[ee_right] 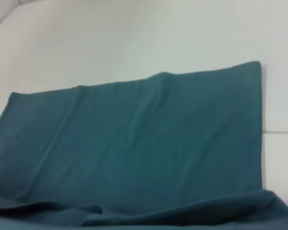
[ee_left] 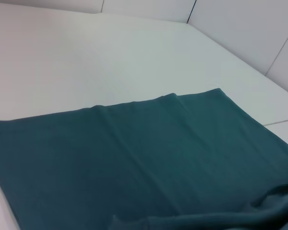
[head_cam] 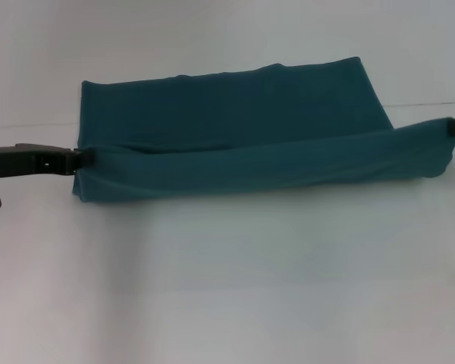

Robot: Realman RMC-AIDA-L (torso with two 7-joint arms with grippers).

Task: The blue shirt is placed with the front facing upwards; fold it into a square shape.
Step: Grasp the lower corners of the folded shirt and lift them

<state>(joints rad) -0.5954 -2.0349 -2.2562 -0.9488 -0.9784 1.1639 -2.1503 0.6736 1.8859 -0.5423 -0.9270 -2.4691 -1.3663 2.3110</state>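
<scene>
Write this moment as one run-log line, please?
blue shirt: near edge lifted, mid-fold | left gripper: shut on left end | right gripper: shut on right end | table

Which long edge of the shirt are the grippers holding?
The near edge of the blue shirt, raised between the left gripper and right gripper; the far edge lies flat.

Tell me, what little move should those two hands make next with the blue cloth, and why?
Probably carry the lifted edge farther toward the far side and lay it down. The left hand and right hand each pinch an end of the blue shirt's near edge, raised as a fold over the flat part, which only partly covers it on the white table.
</scene>
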